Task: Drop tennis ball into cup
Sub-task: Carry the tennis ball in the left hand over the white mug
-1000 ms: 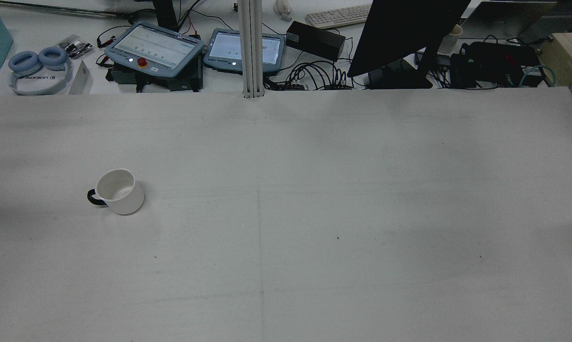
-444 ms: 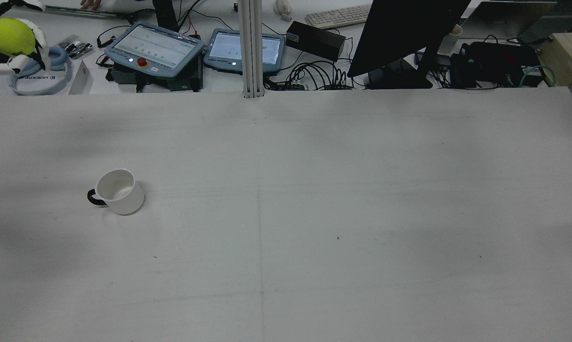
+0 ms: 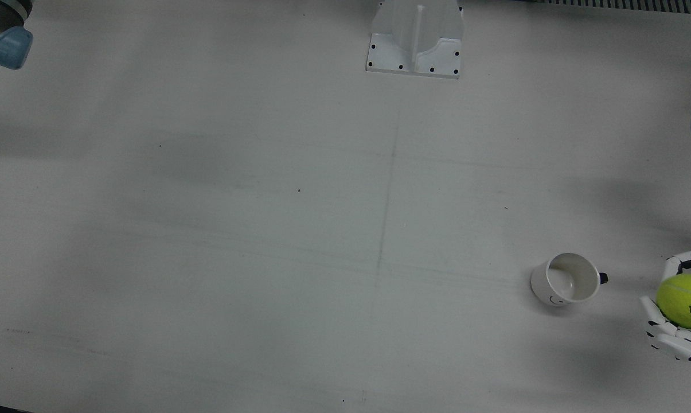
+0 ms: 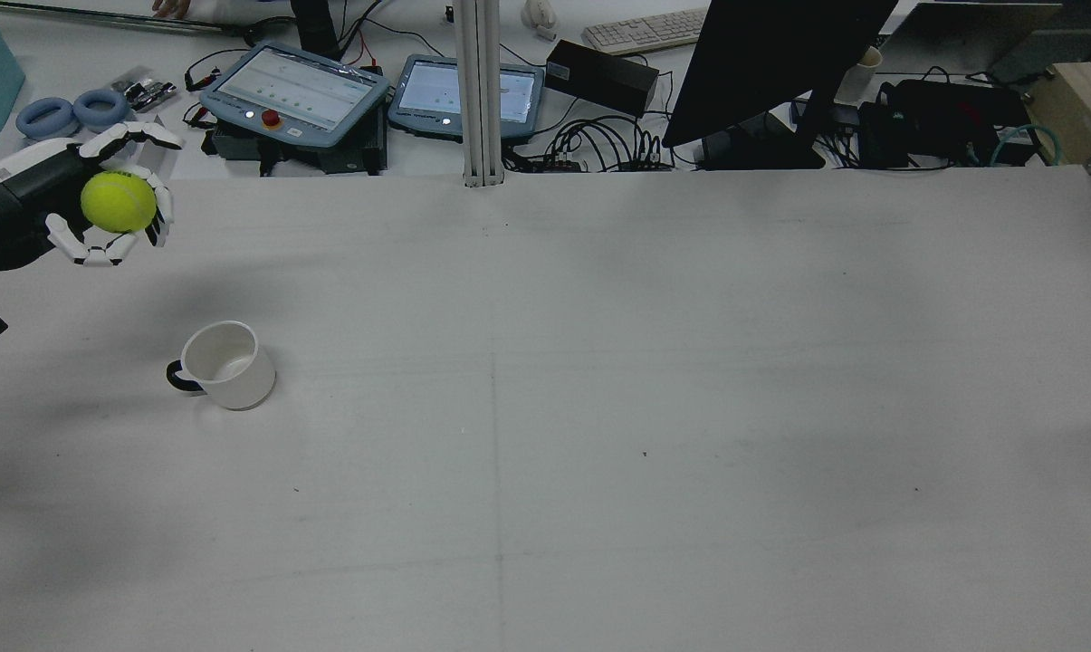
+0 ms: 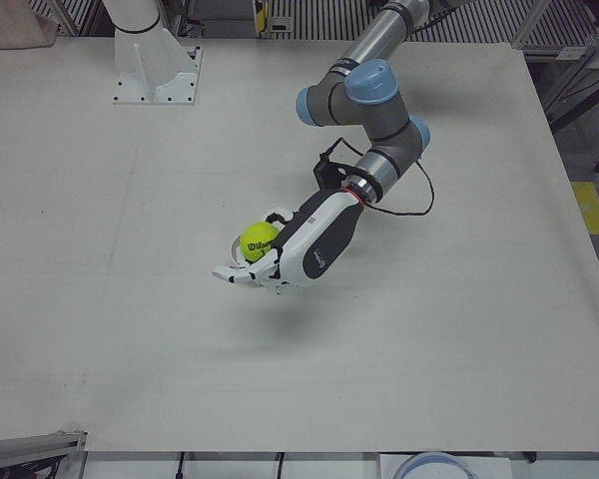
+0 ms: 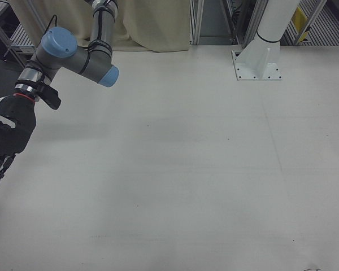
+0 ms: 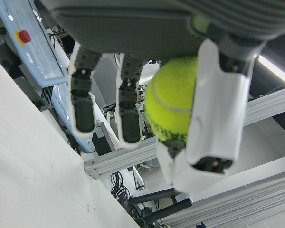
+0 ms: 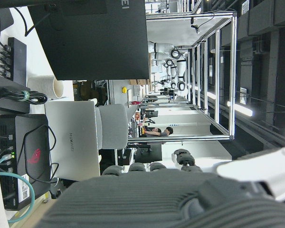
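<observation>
A white cup with a dark handle stands upright on the left part of the white table. My left hand is shut on a yellow-green tennis ball and holds it in the air, up and to the left of the cup in the rear view. In the front view the ball is to the right of the cup, at the view's edge. The left hand view shows the ball between the fingers. My right hand hangs open and empty at the table's side.
Beyond the table's far edge are two teach pendants, blue headphones, a black monitor and cables. An aluminium post stands at the far edge. A pedestal is bolted at the table's near side.
The left hand with the ball came into the rear view at the upper left corner, then moved down and to the right, closer to the cup. The cup has not moved.
</observation>
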